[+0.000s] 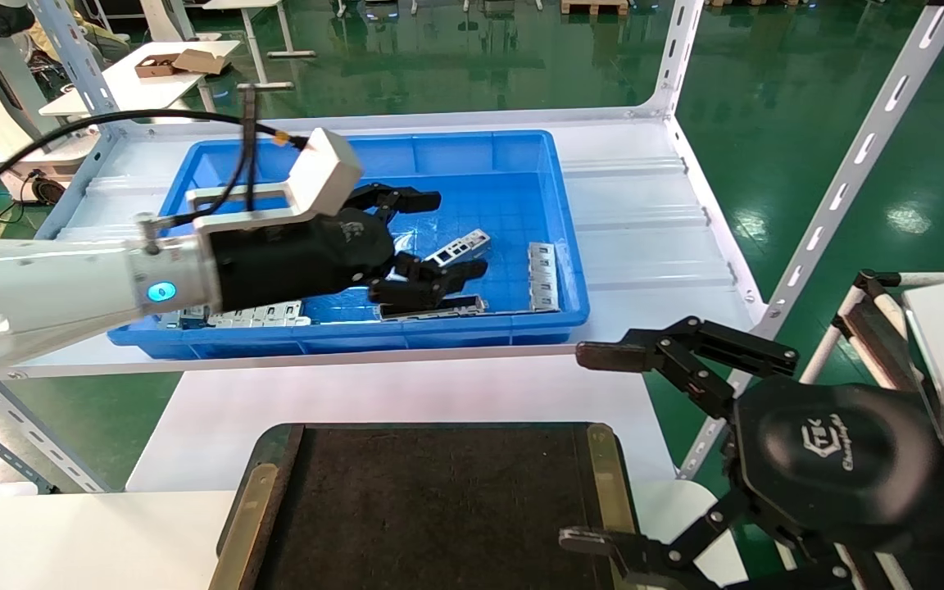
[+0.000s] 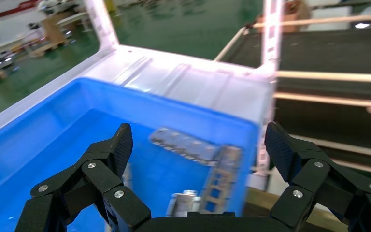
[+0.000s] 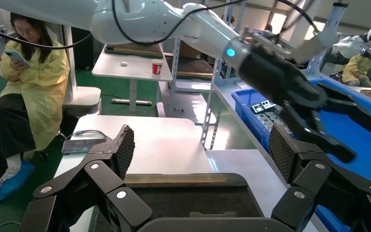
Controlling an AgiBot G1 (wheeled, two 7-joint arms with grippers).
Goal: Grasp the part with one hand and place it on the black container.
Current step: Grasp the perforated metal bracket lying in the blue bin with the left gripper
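Right gripper (image 1: 603, 442) idles nearest us, fingers spread, beside bare black container (image 1: 431, 500). Left gripper (image 1: 439, 238) hovers inside far blue bin (image 1: 521, 147), fingers apart, empty. Part (image 1: 460, 247) lies on bin floor between them. We judge grasp and placement both pending.

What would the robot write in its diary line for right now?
left end effector: open, in blue bin over part | right end effector: open, idle beside black container

White arms, blue-lit wrist ring, black pincers, black cable
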